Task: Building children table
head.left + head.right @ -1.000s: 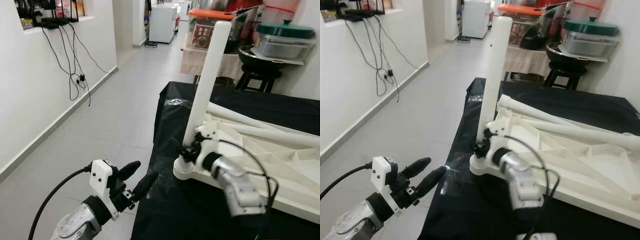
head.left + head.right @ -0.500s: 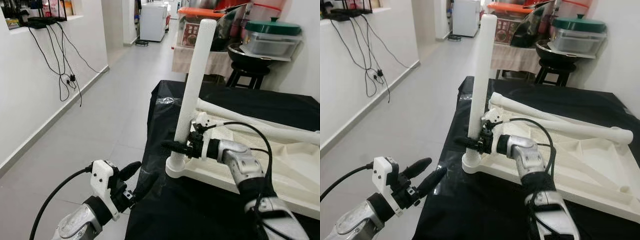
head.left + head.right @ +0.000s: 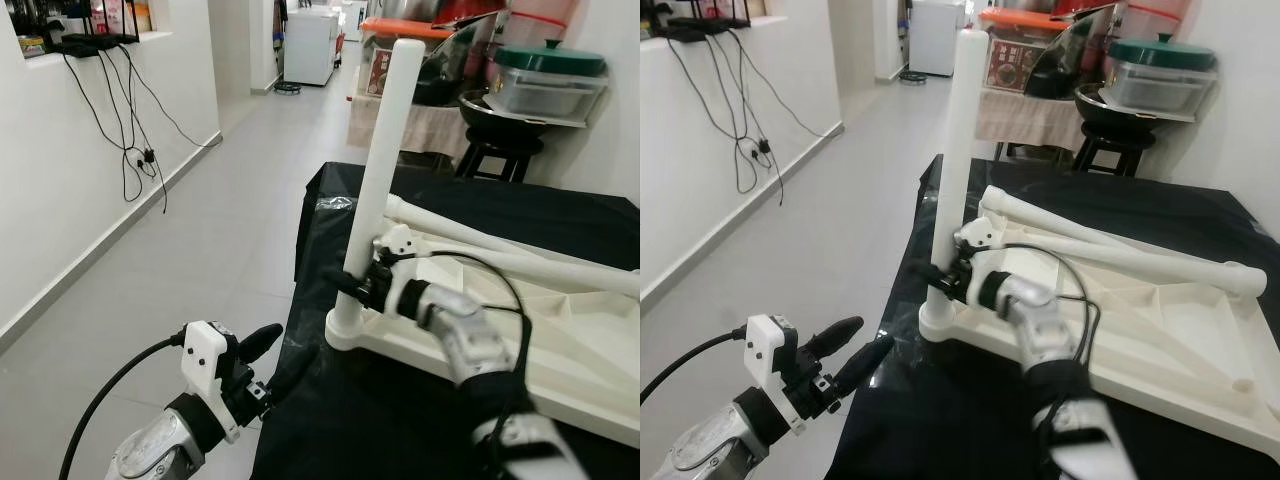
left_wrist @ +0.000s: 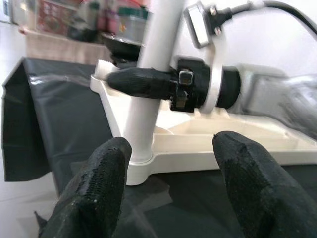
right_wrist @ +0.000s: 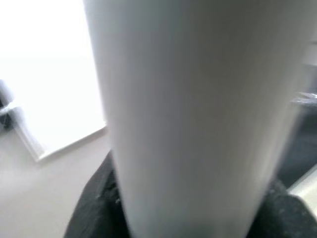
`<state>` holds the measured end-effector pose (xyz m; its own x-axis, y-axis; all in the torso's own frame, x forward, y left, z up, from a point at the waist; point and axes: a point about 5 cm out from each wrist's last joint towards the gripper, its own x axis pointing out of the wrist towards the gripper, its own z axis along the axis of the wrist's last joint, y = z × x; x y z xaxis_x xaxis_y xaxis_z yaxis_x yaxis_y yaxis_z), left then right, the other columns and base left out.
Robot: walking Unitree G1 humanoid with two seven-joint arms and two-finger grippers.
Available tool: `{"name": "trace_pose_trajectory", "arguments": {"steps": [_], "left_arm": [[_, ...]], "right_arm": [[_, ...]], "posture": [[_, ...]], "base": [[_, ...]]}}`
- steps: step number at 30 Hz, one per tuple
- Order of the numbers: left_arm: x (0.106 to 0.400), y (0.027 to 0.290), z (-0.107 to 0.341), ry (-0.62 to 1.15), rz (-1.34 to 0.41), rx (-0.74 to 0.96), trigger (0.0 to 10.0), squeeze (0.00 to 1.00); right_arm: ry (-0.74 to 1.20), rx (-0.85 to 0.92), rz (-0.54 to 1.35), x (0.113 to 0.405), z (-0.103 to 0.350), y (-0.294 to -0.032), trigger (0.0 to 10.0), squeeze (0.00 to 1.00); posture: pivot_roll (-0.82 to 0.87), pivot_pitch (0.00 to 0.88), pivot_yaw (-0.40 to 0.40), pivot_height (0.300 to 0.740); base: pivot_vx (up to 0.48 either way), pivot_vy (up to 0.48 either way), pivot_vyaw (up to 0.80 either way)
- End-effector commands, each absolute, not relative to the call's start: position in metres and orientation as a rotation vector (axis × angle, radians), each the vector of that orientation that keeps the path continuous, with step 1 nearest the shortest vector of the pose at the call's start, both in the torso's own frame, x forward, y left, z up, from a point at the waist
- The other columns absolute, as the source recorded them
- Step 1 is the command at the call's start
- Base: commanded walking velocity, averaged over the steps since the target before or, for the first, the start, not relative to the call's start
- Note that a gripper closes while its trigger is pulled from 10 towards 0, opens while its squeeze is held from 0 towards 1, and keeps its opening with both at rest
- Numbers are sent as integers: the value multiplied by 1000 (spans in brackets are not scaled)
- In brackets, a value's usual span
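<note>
Left eye view: right gripper (image 3: 352, 287) clamps the upright table leg (image 3: 377, 175) near its base, at the corner of the inverted white tabletop (image 3: 560, 330) on the black-covered surface (image 3: 400, 420). Left gripper (image 3: 275, 360) hangs spread, holding nothing, beside the surface edge.

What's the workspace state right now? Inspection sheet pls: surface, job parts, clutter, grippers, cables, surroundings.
Surface: black sheet covers the work table.
Job's things: white tabletop lies upside down; one upright leg stands in its near-left corner socket; two loose legs lie across the underside.
Clutter: nothing seen on the sheet.
Grippers: right gripper is closed around the upright leg low down; left gripper is open, off the table's left edge, apart from the leg.
Cables: black wrist cables on both arms; wall cables hang from a ledge.
Surroundings: grey tiled floor, white wall, black stool, lidded containers behind.
</note>
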<state>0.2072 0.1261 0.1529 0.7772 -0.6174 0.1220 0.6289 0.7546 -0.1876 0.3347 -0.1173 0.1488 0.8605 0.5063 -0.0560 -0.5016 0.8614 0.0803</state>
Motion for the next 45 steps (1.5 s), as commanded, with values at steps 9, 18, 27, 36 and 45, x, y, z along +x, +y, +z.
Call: {"name": "trace_pose_trajectory", "arguments": {"steps": [9,18,27,36,45], "left_arm": [[211,129,152,-37,-706,-221,10000,0],[212,131,152,-41,-685,-216,10000,0],[212,137,150,-8,-707,-231,10000,0],[212,139,148,22,-723,-243,10000,0],[209,137,147,81,-793,-295,10000,0]], "right_arm": [[180,81,242,292,127,-130,0,0],[202,35,203,286,127,-148,0,0],[283,-59,-119,237,137,-200,10000,1000],[288,-72,-221,225,141,-218,10000,1000],[286,-38,-212,228,144,-216,10000,0]], "posture": [[110,0,-76,740],[100,0,-67,740],[41,0,-40,740],[25,0,-31,740],[21,0,-29,740]], "base": [[0,0,0],[0,0,0],[0,0,0],[0,0,0],[0,0,0]]}}
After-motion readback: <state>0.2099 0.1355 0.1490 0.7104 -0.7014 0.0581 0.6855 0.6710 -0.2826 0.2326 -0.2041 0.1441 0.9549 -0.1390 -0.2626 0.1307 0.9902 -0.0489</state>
